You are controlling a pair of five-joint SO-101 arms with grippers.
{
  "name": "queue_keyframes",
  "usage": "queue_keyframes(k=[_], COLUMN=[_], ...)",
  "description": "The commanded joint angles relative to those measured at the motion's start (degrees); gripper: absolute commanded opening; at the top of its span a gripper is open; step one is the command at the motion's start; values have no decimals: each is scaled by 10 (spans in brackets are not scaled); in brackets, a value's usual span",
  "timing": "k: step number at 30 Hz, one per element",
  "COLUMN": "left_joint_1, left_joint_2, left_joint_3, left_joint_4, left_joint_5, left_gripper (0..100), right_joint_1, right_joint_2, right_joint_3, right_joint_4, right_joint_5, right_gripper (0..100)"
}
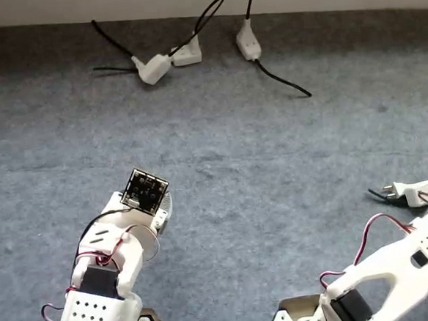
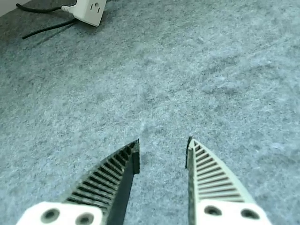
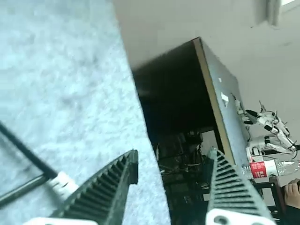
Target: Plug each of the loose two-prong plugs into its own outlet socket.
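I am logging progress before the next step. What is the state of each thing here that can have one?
left end effector: open, holding nothing
right end effector: open, holding nothing
outlet socket: face empty, a plug plugged into its side
two-prong plug: lying loose, not plugged in

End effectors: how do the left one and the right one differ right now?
The left end effector hangs above bare grey carpet, with a white socket far ahead. The right end effector sits at the carpet's edge, partly over the drop, with a white plug and its black cord beside one finger. Both are open and hold nothing.
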Motion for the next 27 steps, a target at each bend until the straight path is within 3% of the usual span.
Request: queue_keyframes(k=[1,7,10,18,22,24,27], left_joint_1=[8,8,8,8,8,8,7], left_joint_2=[-4,-4,-4,-4,-4,-4,-4], left_joint_3=[-4,-4,-4,-4,-4,-4,-4], left_joint_4=[-10,-10,-10,-10,-10,-10,-10], left_joint_5=[4,4,4,4,4,4,4], left_gripper=[164,164,164,164,164,164,164], right_joint_1=[18,29,27,-7,-22,-25,-25], right_joint_2=[-34,-36,-42,-69,-69,-73,-73], right_joint_3=[73,95,76,-105,-201,-224,-224], right_joint_4=[-48,-41,56,626,805,826,733], right_joint_5=[33,64,89,103,103,99,79], right_gripper=[235,235,235,235,235,235,235])
